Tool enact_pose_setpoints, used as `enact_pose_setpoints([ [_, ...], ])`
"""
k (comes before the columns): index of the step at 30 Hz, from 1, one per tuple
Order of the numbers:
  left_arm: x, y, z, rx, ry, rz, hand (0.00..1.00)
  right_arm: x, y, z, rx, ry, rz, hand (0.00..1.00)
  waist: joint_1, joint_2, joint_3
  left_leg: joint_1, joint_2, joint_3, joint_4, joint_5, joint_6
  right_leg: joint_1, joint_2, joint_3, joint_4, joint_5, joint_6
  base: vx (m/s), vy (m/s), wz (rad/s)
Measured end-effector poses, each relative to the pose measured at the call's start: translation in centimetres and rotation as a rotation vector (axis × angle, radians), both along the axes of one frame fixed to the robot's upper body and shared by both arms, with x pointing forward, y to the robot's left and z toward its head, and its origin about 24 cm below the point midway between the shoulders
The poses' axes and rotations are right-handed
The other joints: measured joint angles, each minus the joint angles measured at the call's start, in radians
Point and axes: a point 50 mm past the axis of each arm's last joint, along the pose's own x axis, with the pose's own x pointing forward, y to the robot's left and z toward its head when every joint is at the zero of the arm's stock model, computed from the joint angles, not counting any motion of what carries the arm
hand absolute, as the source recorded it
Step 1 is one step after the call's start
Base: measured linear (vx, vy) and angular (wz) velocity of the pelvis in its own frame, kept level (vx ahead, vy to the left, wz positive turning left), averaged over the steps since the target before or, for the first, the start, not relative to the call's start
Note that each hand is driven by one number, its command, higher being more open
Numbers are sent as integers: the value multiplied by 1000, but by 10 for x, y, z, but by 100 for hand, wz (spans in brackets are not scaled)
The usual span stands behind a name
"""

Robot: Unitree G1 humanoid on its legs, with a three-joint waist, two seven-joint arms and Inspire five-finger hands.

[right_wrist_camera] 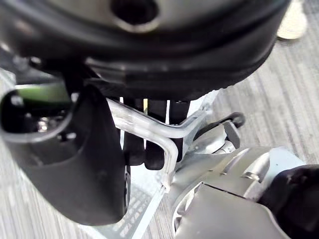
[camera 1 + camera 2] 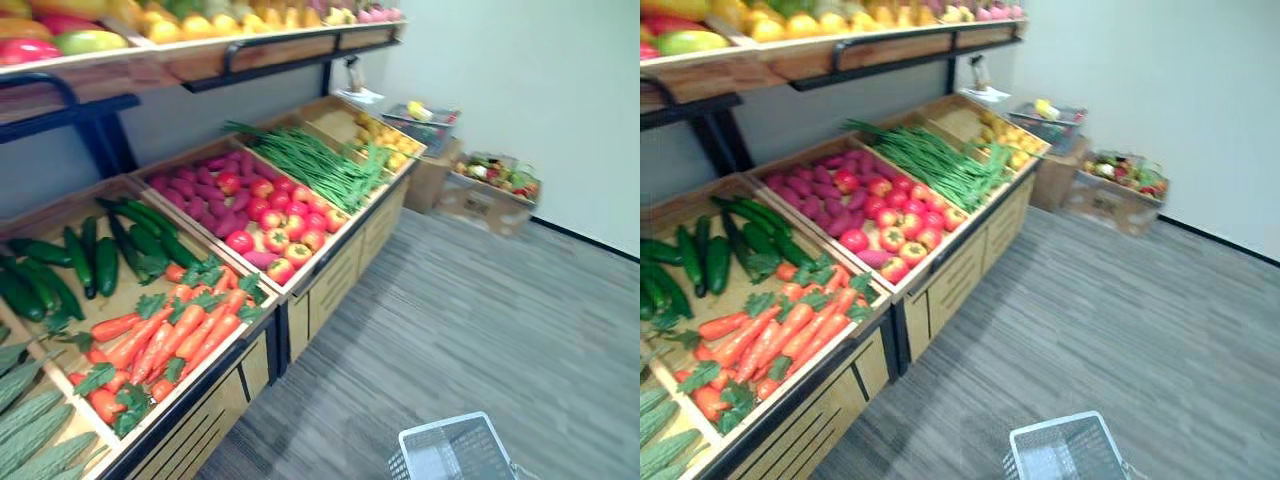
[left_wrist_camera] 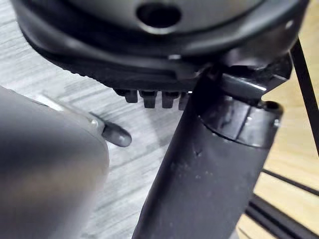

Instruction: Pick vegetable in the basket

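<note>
Carrots (image 2: 170,340) lie left of the basket (image 2: 450,452), tips toward the aisle — right hand (image 1: 134,149) clasps its handle; left hand (image 3: 199,174) looks nearer, state untellable.

clear: grey floor (image 2: 480,320) right of vegetable crates (image 2: 115,300) | overhead: fruit shelf (image 2: 270,50) | low: basket (image 2: 450,450) | far: boxes (image 2: 480,205) by wall (image 2: 520,90)

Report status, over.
Right hand shut on basket handle. Left hand idle beside the stand. Carrots, cucumbers on it, to the left, neither hand on them. Nothing blocks the stand.
</note>
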Motion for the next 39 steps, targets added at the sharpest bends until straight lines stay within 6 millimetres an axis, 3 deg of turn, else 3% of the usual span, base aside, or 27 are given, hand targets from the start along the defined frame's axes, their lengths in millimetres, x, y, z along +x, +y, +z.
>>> enact_pose_setpoints([
  [1,-4,4,0,9,7,13,100,1,2,0,4,-4,11,0,12,-22,-12,-1,-5,-12,13,-23,-16,-2,1,49,-118,161,-1,177,-234,56],
  [2,-5,4,0,10,11,15,100,0,5,-1,14,-1,13,0,16,-21,-15,-7,7,-32,38,-50,-30,20,16,105,-112,170,17,168,-214,58],
  [3,-5,2,0,4,8,14,100,-1,3,-1,8,0,9,0,14,-3,-16,-16,24,-35,66,-70,-30,10,35,138,-71,170,17,158,-205,81],
  [4,-4,-5,-1,-24,-4,10,100,-2,-1,0,-2,-6,-4,0,13,31,-3,-17,54,-84,106,-101,-47,-67,77,219,94,154,4,119,-213,93],
  [5,-5,-7,-2,-29,2,-1,100,-8,-2,0,-6,5,-8,0,-2,46,-19,-19,75,-134,114,-117,-54,-71,117,286,59,79,-9,142,-288,132],
  [6,-9,-5,-2,-31,6,4,100,-15,7,-2,15,28,3,0,-5,33,-27,-27,85,-178,129,-137,-76,-31,148,348,-110,83,-9,105,-285,122],
  [7,-10,1,-1,-25,-3,20,100,-20,17,-4,36,37,10,0,-2,3,-32,-36,73,-177,145,-152,-84,-15,137,373,-196,144,0,135,-348,116],
  [8,-9,8,1,-19,-18,44,100,-23,25,-5,46,44,8,0,5,-37,-38,-50,78,-154,192,-184,-115,26,119,369,-236,104,9,125,-362,81],
  [10,-8,4,0,-33,-26,55,100,-21,19,-4,33,37,26,0,-1,-19,-43,-89,133,-77,272,-197,-150,54,144,279,-236,65,-12,128,-320,98],
  [14,-7,-6,-2,-61,-34,68,100,-15,15,-3,12,49,141,0,20,-1,-58,-77,170,-87,208,-169,-191,107,165,200,-264,42,-33,124,-172,65],
  [19,-7,-5,-2,-47,-35,82,100,-2,11,-2,-9,62,278,0,20,-7,-75,-79,161,-87,138,-115,-191,124,155,150,-301,36,-35,97,-33,35],
  [22,-7,-1,-1,-23,-26,52,100,-3,19,-4,19,66,269,0,14,-26,-86,-86,140,23,101,-42,-172,156,127,98,-325,36,-35,71,2,72],
  [24,-5,-2,-1,-8,-24,17,100,-3,20,-4,22,61,269,0,-12,-36,-89,-85,132,140,38,35,-148,180,108,38,-325,37,-36,9,15,112],
  [29,-6,-1,0,3,-38,59,100,-1,20,-4,27,55,289,0,-9,-32,-84,-90,129,173,-17,102,-135,199,127,6,-322,32,-45,-9,-6,73],
  [34,-10,1,-1,46,-37,211,100,5,17,-2,15,40,312,0,-8,-18,-66,-106,116,152,-26,117,-144,205,122,2,-316,-20,-59,-110,-23,27],
  [39,-27,15,1,117,-41,586,100,7,11,-1,7,44,320,0,1,-5,-59,-123,107,134,-26,122,-145,206,113,-23,-316,-34,-45,-89,16,21],
])
